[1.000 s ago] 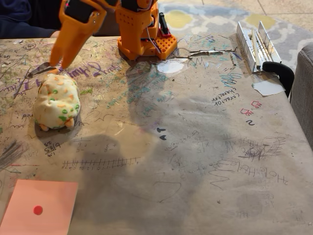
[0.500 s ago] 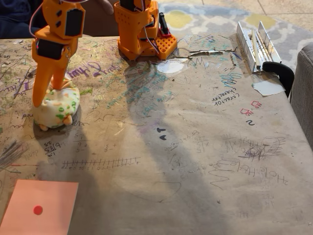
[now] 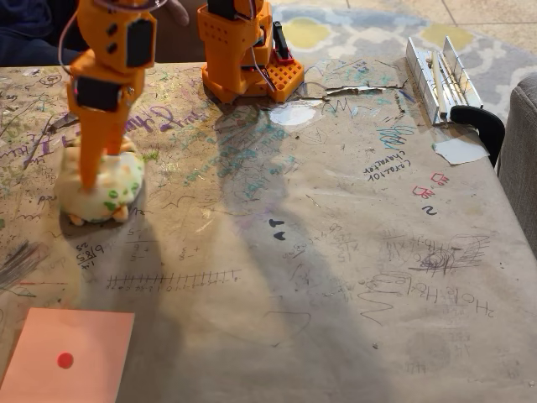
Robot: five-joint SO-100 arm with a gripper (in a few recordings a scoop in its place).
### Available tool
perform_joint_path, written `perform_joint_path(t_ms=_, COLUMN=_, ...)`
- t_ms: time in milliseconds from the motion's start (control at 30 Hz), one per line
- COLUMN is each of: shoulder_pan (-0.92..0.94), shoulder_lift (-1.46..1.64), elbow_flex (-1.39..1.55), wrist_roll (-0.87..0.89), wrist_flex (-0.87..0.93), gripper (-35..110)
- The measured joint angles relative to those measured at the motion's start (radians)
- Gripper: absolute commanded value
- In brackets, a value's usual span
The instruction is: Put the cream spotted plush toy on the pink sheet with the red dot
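Observation:
The cream spotted plush toy (image 3: 109,189) sits on the scribbled table at the left, orange feet toward the camera. My orange gripper (image 3: 92,172) comes down on it from above. One finger (image 3: 94,155) lies across the front of the plush and presses into its top; the other is hidden behind it, so the jaw gap cannot be read. The plush rests on the table. The pink sheet with the red dot (image 3: 71,336) lies flat at the bottom left corner, well in front of the plush.
The arm's orange base (image 3: 243,50) stands at the back centre. A metal rail piece (image 3: 436,71) and a black clamp (image 3: 480,122) sit at the back right, with a white paper scrap (image 3: 460,149) beside them. A grey couch edge (image 3: 522,159) borders the right side.
The gripper swung down from behind the plush and now sits over its middle, slightly right of half a second ago. The plush looks squashed but has stayed in place.

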Motion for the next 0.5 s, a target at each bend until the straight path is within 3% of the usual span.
perform_joint_path(t_ms=100, shoulder_pan=0.025, shoulder_lift=-0.071, elbow_flex=-0.046, wrist_roll=-0.018, wrist_flex=0.124, gripper=33)
perform_joint_path(t_ms=233, shoulder_pan=0.071, shoulder_lift=-0.146, elbow_flex=-0.081, wrist_roll=-0.075, wrist_flex=0.12, gripper=27)
perform_joint_path(t_ms=333, shoulder_pan=0.089, shoulder_lift=-0.158, elbow_flex=-0.092, wrist_roll=-0.091, wrist_flex=0.094, gripper=2)
perform_joint_path(t_ms=500, shoulder_pan=0.092, shoulder_lift=-0.084, elbow_flex=-0.061, wrist_roll=-0.075, wrist_flex=0.031, gripper=0)
